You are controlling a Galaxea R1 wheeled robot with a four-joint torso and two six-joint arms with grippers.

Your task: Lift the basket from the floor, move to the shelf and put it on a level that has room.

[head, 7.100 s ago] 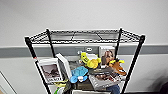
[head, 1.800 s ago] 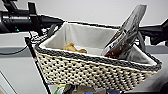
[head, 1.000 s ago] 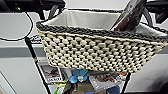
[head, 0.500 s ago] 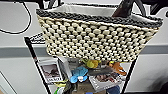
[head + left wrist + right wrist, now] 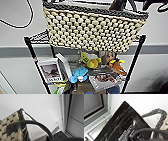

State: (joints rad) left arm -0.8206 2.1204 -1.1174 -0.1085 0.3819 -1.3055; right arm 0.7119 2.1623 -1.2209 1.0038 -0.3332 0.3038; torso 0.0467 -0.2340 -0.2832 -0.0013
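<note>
Plain white wall behind, black wire shelf (image 5: 135,62) up close, basket (image 5: 92,30) held high, bottom about level with the top tier (image 5: 41,37). Best to keep it flat, clear the front posts, then ease down square. Left wrist view catches the dark handle (image 5: 36,124) and cloth lining; right wrist view adds a glossy black bag (image 5: 121,125) inside. Both grippers are holding the basket.

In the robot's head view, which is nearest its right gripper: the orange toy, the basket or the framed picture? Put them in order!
1. basket: up top, right beside the right gripper.
2. orange toy: below the basket, on the right side of the shelf.
3. framed picture: low on the shelf's left side.
</note>
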